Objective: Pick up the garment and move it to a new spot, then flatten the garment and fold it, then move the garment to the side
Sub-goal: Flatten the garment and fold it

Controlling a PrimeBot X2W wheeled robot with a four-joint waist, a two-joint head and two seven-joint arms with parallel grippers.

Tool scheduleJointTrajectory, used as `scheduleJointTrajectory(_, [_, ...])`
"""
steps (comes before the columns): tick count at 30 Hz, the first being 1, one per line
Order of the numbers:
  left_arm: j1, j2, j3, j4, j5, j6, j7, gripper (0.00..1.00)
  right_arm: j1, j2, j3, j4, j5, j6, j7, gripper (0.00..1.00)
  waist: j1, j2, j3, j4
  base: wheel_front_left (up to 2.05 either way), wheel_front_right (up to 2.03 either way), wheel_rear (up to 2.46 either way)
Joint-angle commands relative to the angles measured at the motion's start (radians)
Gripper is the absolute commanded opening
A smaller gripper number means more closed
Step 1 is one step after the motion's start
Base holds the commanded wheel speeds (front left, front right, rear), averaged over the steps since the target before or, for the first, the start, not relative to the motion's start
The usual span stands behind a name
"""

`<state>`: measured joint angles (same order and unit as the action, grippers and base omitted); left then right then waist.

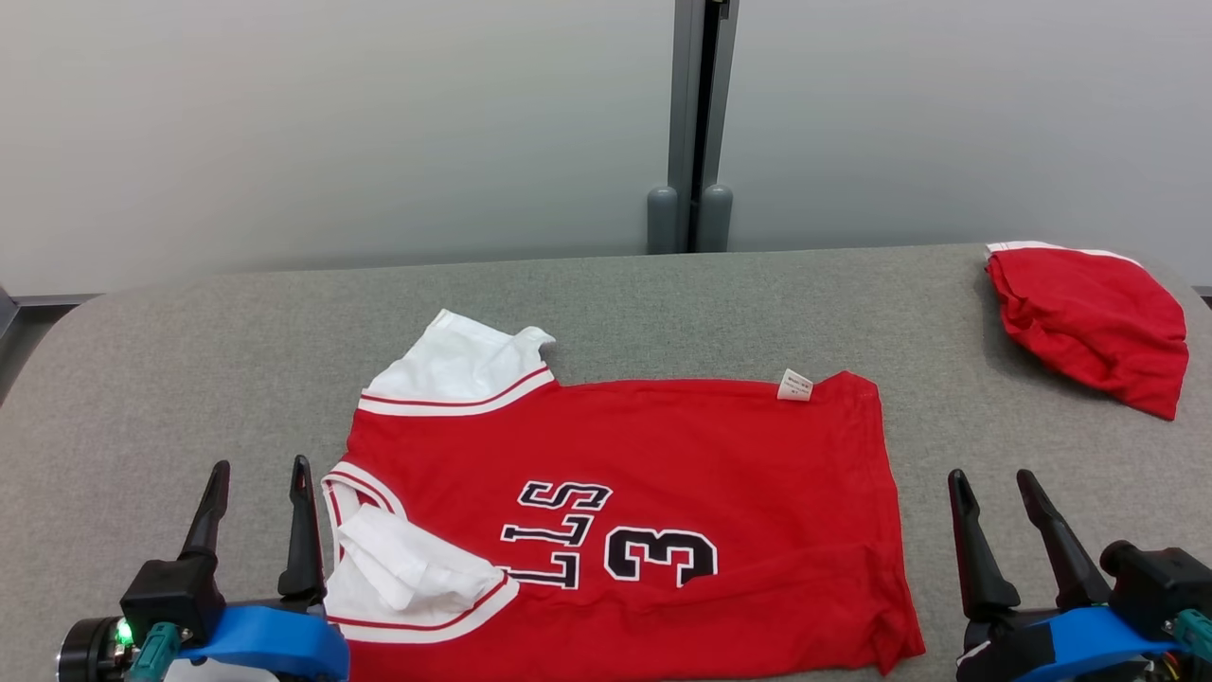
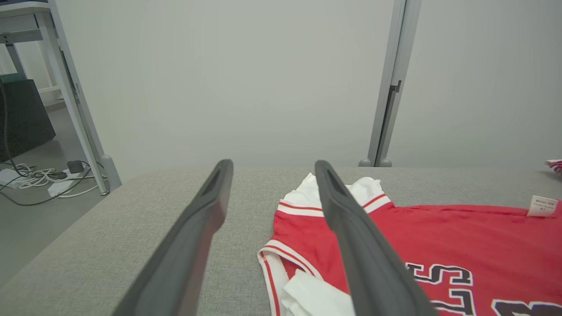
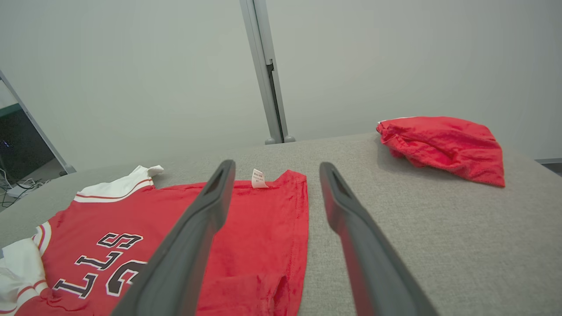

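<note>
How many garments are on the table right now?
2. The red jersey lies spread out at the middle of the grey table, near the robot. A bunched red garment sits at the far right corner. Another could hide beneath either.

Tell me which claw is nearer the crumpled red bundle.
Right. The right claw hovers nearside of the red bundle; the left claw is by the jersey's left edge.

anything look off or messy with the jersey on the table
The red jersey lies mostly flat, but its near white sleeve is crumpled, and the near hem corner is creased. A white label sticks out at its far edge. A second red garment sits bunched at the far right of the table.
</note>
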<state>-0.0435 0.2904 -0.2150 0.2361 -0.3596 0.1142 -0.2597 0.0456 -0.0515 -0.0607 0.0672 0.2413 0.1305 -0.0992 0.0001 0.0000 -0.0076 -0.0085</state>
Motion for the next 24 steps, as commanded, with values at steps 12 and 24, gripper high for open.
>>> scheduleJointTrajectory(12, [-0.031, 0.007, -0.004, 0.018, -0.013, 0.003, -0.001, 1.0, -0.016, 0.001, -0.004, 0.019, -0.001, 0.001, 0.003, 1.0, -0.0001, 0.0, 0.006, -0.001, 0.0, 0.0, 0.0])
scheduleJointTrajectory(24, [-0.325, 0.086, 0.0, 0.05, -0.008, -0.072, 0.073, 1.0, -0.247, -0.057, -0.008, 0.025, -0.043, 0.001, 0.086, 1.0, -0.0001, 0.0, 0.13, -0.023, 0.0, 0.0, 0.0])
